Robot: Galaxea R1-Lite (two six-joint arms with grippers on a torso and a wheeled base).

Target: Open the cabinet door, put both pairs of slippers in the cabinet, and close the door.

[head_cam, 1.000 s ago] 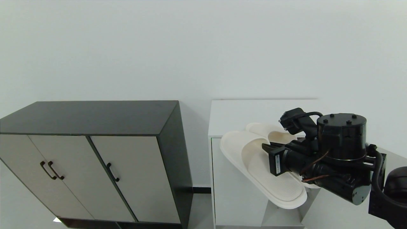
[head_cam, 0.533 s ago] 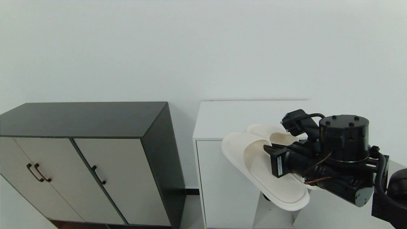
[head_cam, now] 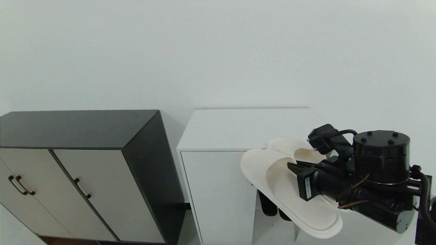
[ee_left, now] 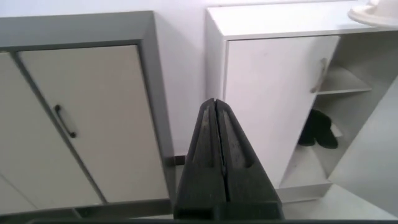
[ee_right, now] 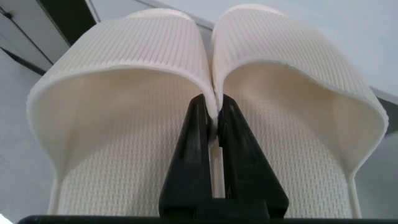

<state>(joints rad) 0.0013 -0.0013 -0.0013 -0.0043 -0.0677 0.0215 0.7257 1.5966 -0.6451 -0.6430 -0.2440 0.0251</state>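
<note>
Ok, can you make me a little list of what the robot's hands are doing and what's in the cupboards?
right gripper: shut on the white slippers, pinching them where the two meet
white slippers: held up in the air in front of the white cabinet
left gripper: shut, holding nothing
white cabinet: open on one side, black shoes low down inside
dark cabinet: doors closed

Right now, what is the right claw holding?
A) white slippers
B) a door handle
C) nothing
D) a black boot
A: the right claw is pinched shut on the slippers, gripping them where the two straps meet.
</note>
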